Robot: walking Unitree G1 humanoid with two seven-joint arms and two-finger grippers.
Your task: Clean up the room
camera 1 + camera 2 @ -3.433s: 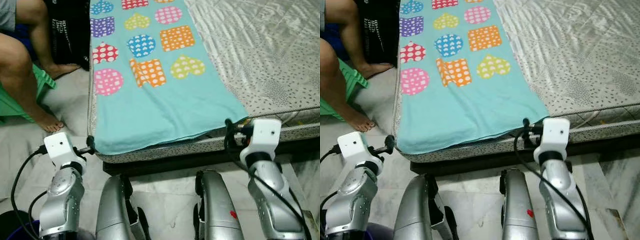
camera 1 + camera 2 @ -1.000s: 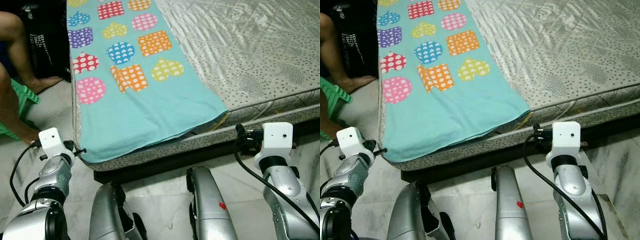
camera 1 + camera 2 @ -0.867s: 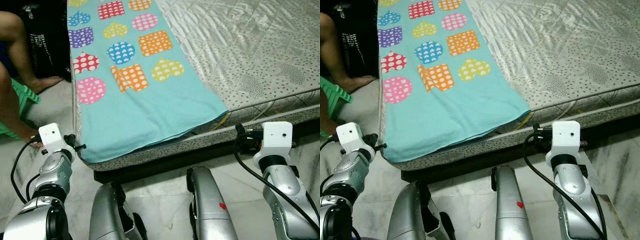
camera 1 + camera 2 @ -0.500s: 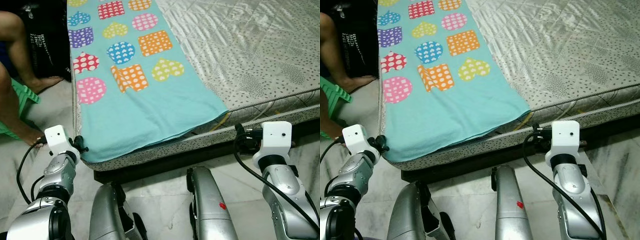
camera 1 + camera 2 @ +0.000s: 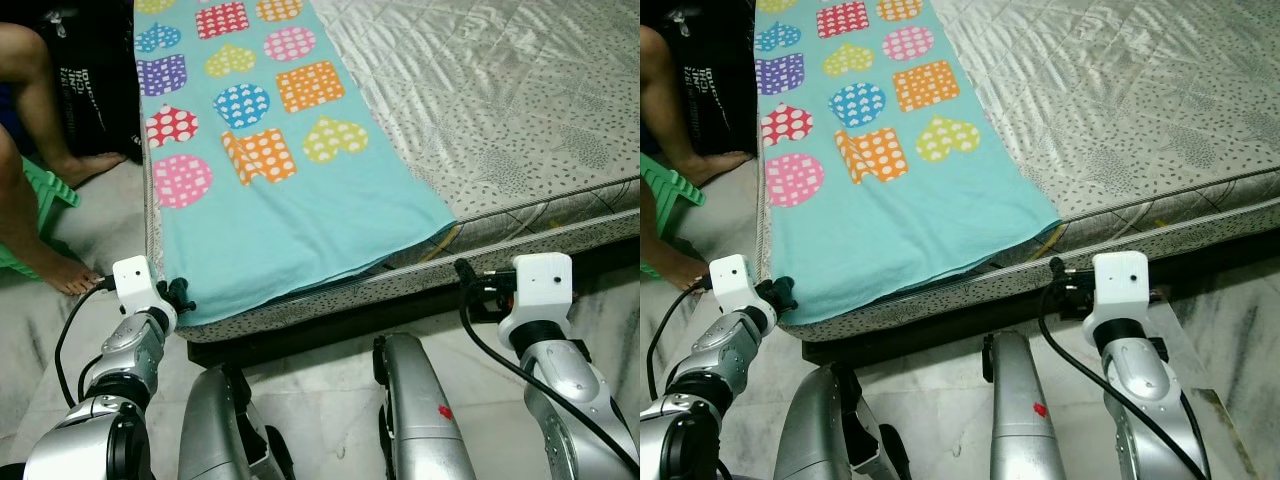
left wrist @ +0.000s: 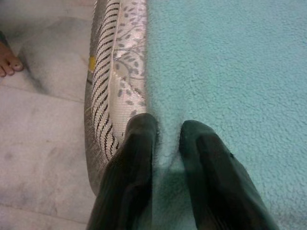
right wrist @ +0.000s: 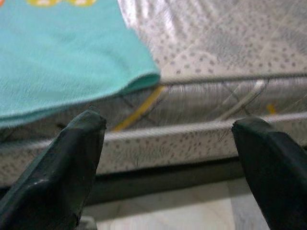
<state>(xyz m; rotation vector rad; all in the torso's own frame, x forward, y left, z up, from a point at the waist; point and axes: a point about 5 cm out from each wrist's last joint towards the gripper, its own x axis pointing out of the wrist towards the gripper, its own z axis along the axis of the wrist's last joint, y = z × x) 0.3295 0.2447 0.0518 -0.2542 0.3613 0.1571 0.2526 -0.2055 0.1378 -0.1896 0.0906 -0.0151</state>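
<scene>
So the teal blanket [image 5: 300, 215] with polka-dot shapes lies spread along the left side of the mattress [image 5: 500, 110], its near edge at the mattress's foot. The left gripper [image 6: 165, 132] sits at the blanket's near-left corner, fingers nearly closed, pinching a bit of the fleece right beside the mattress piping. The right gripper [image 7: 168, 129] has its fingers spread wide, holding nothing, facing the mattress side just below the blanket's right corner. A person's bare foot [image 5: 70, 275] rests on the floor nearby.

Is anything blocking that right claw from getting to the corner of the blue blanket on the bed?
Nothing visible blocks it. The right end effector is open, facing the mattress side, with the blanket corner just above and only open air between them.
</scene>
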